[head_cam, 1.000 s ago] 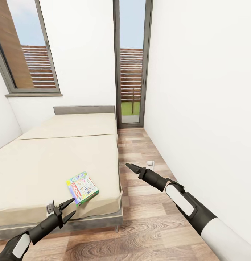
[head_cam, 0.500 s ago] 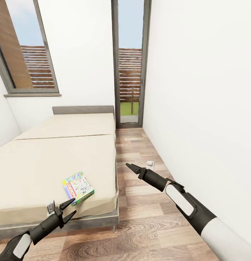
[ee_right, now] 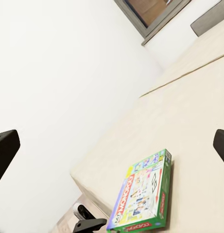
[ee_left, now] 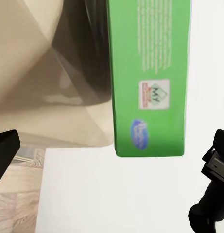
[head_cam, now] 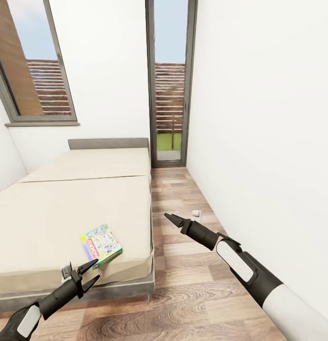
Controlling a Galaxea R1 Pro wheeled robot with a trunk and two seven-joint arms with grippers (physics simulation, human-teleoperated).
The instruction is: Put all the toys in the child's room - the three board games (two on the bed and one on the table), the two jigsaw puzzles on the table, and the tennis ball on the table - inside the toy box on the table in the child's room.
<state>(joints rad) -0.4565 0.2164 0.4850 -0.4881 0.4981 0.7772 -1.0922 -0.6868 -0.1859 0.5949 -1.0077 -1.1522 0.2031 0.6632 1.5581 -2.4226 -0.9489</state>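
Observation:
One board game, a white-green Monopoly box [head_cam: 101, 245], lies flat on the beige bed [head_cam: 64, 208] near its front right corner. My left gripper [head_cam: 90, 273] hovers open just in front of and below that corner, apart from the box. The left wrist view shows the box's green side [ee_left: 148, 77] straight ahead between the spread fingers [ee_left: 6, 149]. My right gripper [head_cam: 168, 218] hangs open over the wood floor to the right of the bed; its wrist view looks across the mattress [ee_right: 189, 111] at the Monopoly box [ee_right: 141, 196]. The toy box and table are out of view.
A wood-plank aisle [head_cam: 192, 284] runs between the bed and the white right wall [head_cam: 268, 142]. A small white part of my right arm shows at its wrist. A tall glass door [head_cam: 171, 85] closes the far end, and a window [head_cam: 36, 71] is at the left.
The whole view has shifted slightly, so the bed and Monopoly box sit a little further left in the picture. Both arms hold the same pose.

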